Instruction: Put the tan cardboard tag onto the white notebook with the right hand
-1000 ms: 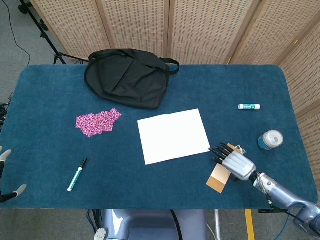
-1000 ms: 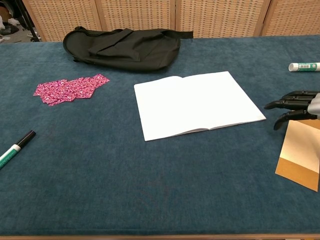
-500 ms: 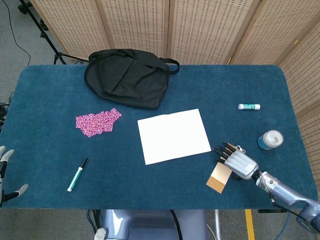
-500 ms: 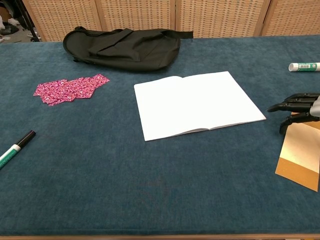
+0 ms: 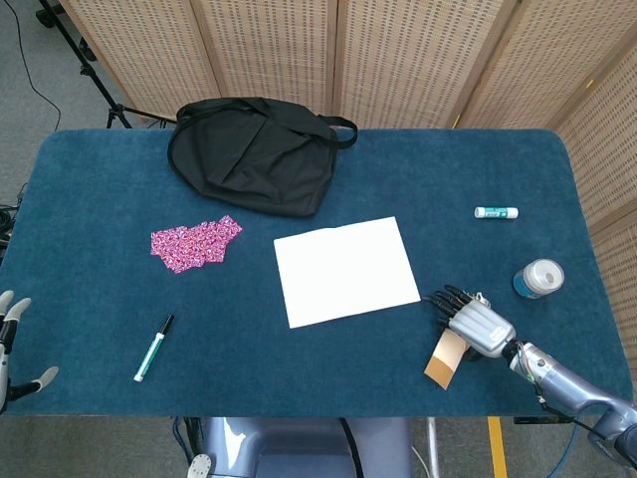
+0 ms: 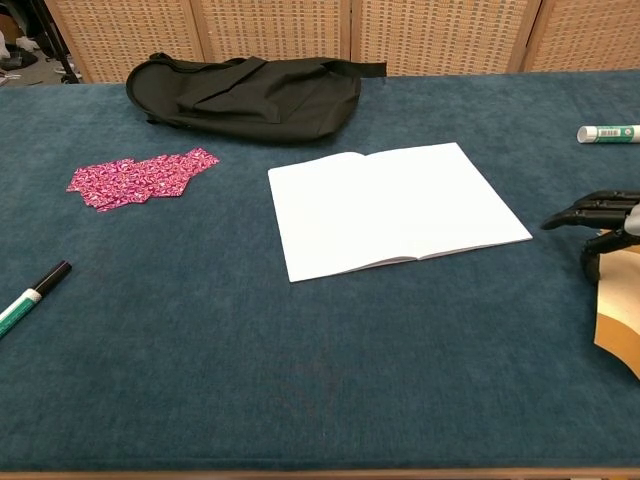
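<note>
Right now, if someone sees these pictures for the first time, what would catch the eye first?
The open white notebook lies bright at the middle of the dark blue table, with the black bag behind it. Left of it lies a spread of pink patterned cards. At the near right, the right hand sits at the tan cardboard tag, its dark fingers pointing toward the notebook.

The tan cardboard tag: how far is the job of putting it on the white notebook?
Nothing is finished: the white notebook lies open and bare. In hand: the right hand is on the tan cardboard tag, which looks tilted, near the table's front right edge. Whether it is gripped is unclear. Left: carry it over and set it on the page.
</note>
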Tool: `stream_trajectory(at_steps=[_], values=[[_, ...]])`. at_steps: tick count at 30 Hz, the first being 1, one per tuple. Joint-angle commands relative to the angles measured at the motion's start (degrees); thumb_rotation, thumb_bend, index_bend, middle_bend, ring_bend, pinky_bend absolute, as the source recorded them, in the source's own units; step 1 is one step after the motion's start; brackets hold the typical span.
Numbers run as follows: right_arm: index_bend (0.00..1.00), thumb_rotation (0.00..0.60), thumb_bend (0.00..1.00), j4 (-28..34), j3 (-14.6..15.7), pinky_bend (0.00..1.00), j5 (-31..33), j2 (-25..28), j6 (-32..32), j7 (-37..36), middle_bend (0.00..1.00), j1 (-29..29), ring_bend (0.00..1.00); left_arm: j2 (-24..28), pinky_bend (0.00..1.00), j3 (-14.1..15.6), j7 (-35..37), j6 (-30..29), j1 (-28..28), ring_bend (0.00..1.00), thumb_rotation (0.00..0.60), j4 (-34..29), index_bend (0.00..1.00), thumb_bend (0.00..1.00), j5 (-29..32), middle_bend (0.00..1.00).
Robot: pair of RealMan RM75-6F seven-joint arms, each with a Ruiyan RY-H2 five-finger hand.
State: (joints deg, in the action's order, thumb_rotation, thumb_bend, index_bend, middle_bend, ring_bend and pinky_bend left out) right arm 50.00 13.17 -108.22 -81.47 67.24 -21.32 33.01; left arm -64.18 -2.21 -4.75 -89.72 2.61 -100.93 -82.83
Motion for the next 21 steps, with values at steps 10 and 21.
stream_trajectory(at_steps=[10, 21], values=[[0.45, 0.600, 0.13, -0.41, -1.35, 0.00, 0.39, 0.68, 4.10, 0.74, 0.09, 0.73, 0.00, 0.05, 0.00, -0.14, 0.03, 0.32, -0.21, 0.00, 0.600, -0.06, 0.00, 0.00, 0.47, 0.00], [0.45, 0.600, 0.13, 6.80, -4.46, 0.00, 1.77, 4.92, 1.66, 5.77, 0.09, 4.94, 0.00, 0.40, 0.00, -0.84, 0.30, 1.80, -0.95, 0.00, 0.600, -0.06, 0.00, 0.00, 2.32, 0.00]])
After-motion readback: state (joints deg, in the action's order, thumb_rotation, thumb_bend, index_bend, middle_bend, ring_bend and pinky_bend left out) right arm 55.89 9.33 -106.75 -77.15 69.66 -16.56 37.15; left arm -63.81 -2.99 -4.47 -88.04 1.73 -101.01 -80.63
